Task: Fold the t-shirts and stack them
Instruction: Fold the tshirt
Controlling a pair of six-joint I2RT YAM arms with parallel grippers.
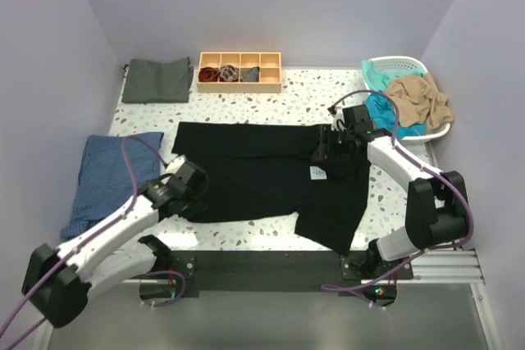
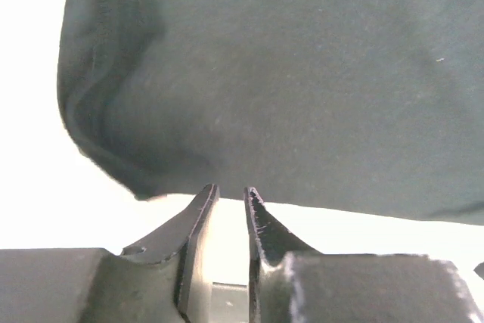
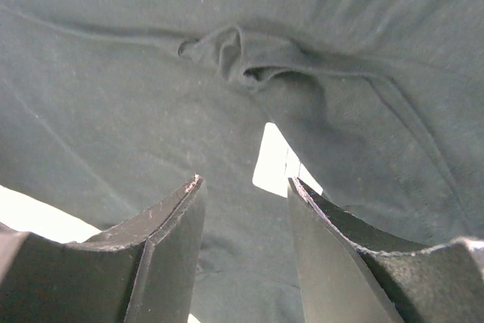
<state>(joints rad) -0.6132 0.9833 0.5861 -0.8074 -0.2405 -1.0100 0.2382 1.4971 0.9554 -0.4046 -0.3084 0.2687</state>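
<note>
Narrowly parted, my left pincer (image 2: pixel 230 194) sits empty at the edge of the black t-shirt (image 2: pixel 302 73), my right pincer (image 3: pixel 243 187) gapes empty over it; limp and light, I'd judge, best pinched at corners.

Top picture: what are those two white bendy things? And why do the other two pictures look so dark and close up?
Those are two robot arms, each ending in a two-finger pincher. The top picture looks down from above. The other two come from little cameras on the wrists, so you see the left gripper and the right gripper close to a black t-shirt spread on the table. Both are open and hold nothing. Nearby are a folded grey-green shirt, a folded blue cloth, a wooden tray and a white basket of clothes.
</note>
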